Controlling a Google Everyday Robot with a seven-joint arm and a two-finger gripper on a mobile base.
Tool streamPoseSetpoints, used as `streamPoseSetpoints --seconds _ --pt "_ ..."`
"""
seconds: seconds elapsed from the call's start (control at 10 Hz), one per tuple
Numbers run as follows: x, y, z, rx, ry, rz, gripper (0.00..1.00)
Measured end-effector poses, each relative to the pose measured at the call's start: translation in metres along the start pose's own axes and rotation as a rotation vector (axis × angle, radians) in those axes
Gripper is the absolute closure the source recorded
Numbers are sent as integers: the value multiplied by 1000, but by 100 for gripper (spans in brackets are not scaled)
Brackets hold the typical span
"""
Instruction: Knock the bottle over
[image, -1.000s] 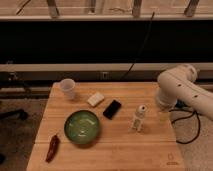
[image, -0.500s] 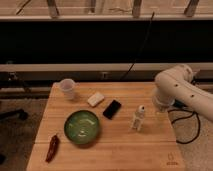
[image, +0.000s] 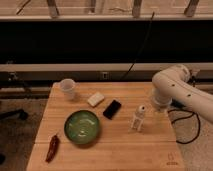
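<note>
Camera view: small slim clear-whitish plastic bottle with white cap (image: 138, 119) stands upright near the right edge of the wooden table (image: 115, 150), not toppled. Near its right side, the gripper (image: 158, 109) hangs with fingers wide and empty. The knock is not yet done.

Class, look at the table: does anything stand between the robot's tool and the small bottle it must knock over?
Nothing visible does. The tool hangs just right of the upright bottle, with only bare table between them. The black phone, green bowl and cup all sit on the bottle's far side.
</note>
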Motion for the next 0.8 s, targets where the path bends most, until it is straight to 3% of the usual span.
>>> streamPoseSetpoints --seconds 0.8 --pt "-10 -2 4 -12 -5 -25 20"
